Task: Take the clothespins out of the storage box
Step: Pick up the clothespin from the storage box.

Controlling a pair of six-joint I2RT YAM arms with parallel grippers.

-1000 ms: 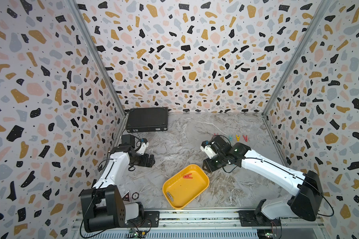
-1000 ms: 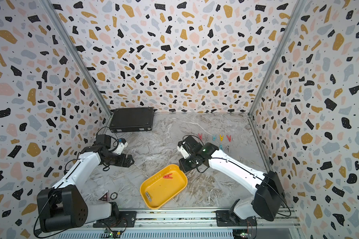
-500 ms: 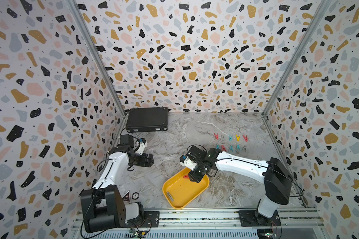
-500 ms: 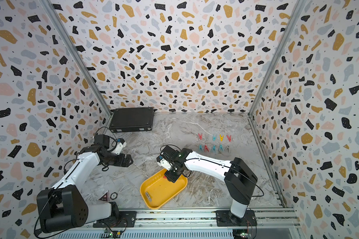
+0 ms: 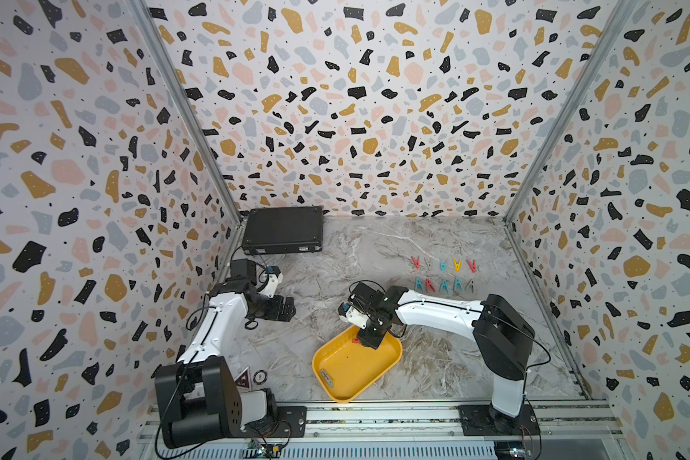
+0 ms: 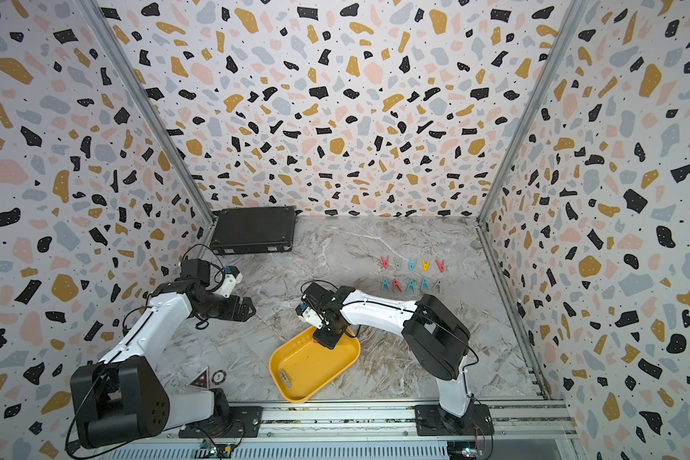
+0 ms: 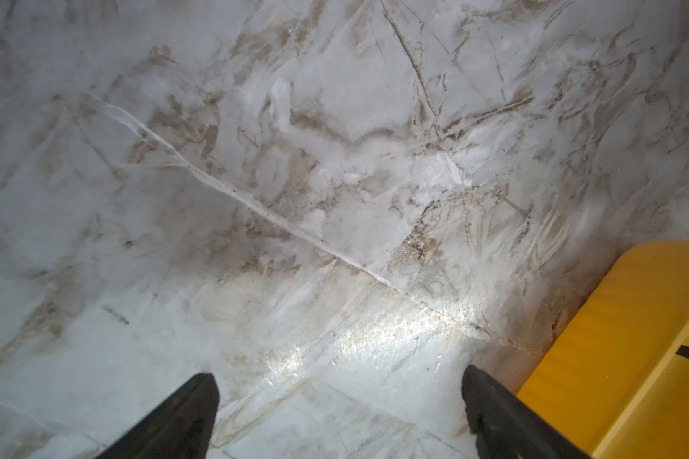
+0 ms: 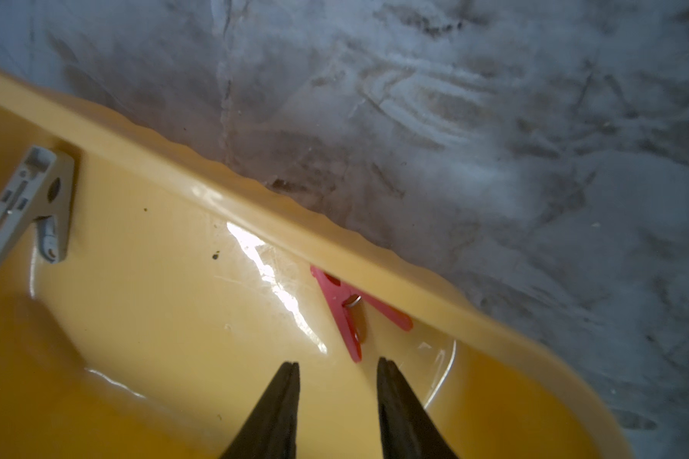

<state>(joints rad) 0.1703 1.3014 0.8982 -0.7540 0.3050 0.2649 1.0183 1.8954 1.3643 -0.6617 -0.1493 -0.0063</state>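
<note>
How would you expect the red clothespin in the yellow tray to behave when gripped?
The red clothespin looks like thin rigid plastic, so probably light and stiff. It lies flat in the glossy storage box, against its wall, so it may slide rather than lift. Squeezing its splayed legs might open it.

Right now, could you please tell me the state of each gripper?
Left gripper: open wide, empty, above the table.
Right gripper: partly open, empty, over the storage box, just short of the red clothespin.

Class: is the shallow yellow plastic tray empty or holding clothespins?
Not empty: a red plastic clothespin and a pale grey clothespin lie inside the yellow tray.
</note>
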